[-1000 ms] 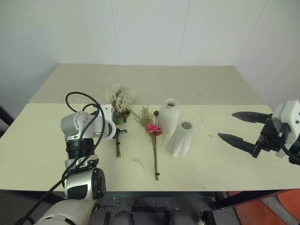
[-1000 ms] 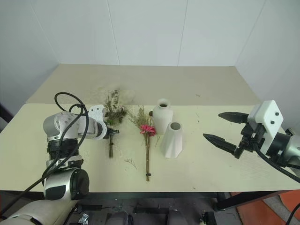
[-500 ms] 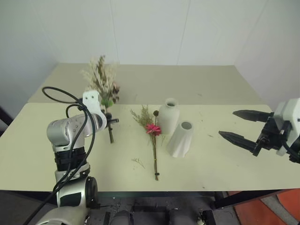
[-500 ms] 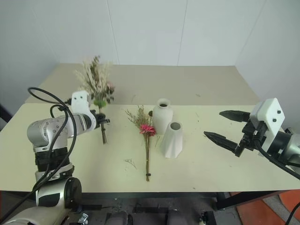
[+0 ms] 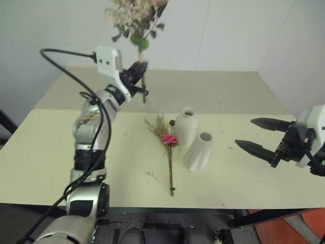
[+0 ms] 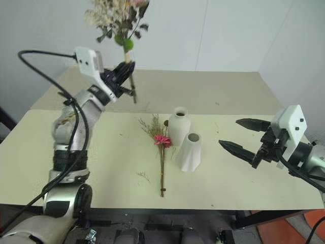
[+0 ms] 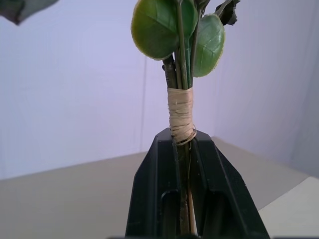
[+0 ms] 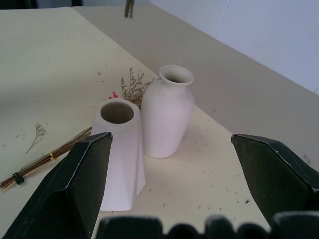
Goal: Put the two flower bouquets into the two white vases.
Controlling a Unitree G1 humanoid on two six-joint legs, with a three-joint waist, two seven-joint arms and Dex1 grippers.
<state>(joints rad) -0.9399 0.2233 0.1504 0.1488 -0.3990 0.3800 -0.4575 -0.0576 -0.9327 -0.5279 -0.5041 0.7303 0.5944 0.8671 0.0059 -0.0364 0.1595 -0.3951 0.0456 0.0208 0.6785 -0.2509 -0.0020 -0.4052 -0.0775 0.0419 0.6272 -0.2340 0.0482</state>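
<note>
High at the upper left of the head view, my left gripper [image 5: 138, 71] pinches the bushy bouquet [image 5: 136, 18] upright. Mid-frame, the slim bouquet [image 5: 169, 152] lies beside the bottle vase [image 5: 186, 125] and cone vase [image 5: 198, 151]. At right, my right gripper [image 5: 258, 134] gapes empty.

Left wrist view: fingers [image 7: 149, 199] clamp the twine-wrapped stems.

Right wrist view: both vases sit centre.

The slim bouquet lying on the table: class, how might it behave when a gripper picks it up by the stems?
The slim bouquet probably weighs little: thin stems, one small pink flower. Its long stalks would likely flex and droop. Its dried grasses may shed; crumbs already lie beside it.
</note>
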